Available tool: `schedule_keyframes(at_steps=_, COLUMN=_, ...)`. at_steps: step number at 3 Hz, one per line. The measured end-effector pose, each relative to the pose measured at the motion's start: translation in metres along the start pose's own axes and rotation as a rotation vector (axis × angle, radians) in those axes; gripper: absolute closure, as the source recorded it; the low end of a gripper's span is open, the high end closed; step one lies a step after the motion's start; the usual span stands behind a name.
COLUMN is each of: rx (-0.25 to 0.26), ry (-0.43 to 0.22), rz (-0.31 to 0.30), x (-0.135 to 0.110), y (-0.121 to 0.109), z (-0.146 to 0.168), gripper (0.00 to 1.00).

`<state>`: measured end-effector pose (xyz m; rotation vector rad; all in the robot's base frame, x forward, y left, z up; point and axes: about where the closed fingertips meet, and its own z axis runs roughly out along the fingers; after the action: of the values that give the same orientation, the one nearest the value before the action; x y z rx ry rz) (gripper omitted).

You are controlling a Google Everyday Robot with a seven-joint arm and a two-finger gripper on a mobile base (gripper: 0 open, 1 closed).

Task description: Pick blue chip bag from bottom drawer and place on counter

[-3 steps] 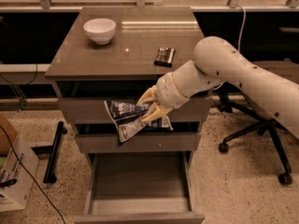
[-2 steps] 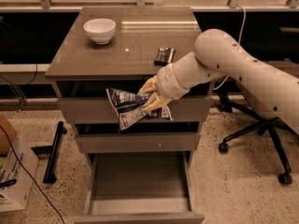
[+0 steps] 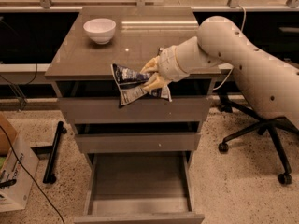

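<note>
Down at the front, the bottom drawer (image 3: 140,190) stands pulled well out, its flat front at the lower edge of the view and the tray floor bare to the camera. Off to the left on the speckled floor sits a cardboard box (image 3: 14,171), a black cable (image 3: 28,176) curling past it. Above the open tray, the middle drawer (image 3: 138,143) and top drawer (image 3: 135,110) are both slightly pulled out.

Now the action: the gripper (image 3: 150,74) is at the counter's front edge, right of centre, its yellowish fingers (image 3: 154,83) clenched on the blue chip bag (image 3: 133,84). The bag hangs crumpled to the gripper's left, up in the air, overlapping the lip of the counter (image 3: 88,55) and the top drawer's face (whether it brushes the lip, I cannot tell). The white arm (image 3: 233,55) comes in from the right, across the counter's right corner, with an office chair (image 3: 261,129) on the floor below it.

Further back, a white bowl (image 3: 99,30) sits on the counter's far left part, well apart from bag and gripper.
</note>
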<state>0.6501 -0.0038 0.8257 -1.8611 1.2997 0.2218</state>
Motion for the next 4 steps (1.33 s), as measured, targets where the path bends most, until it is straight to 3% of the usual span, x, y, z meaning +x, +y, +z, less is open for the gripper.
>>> schedule_keyframes(at_steps=2, rx=0.116, ry=-0.053, rz=-0.101, x=-0.039, y=-0.060, z=-0.009, gripper=1.00)
schedule_keyframes(at_steps=4, rx=0.169, ry=-0.097, rz=-0.208, x=-0.094, y=-0.119, z=-0.010, gripper=1.00)
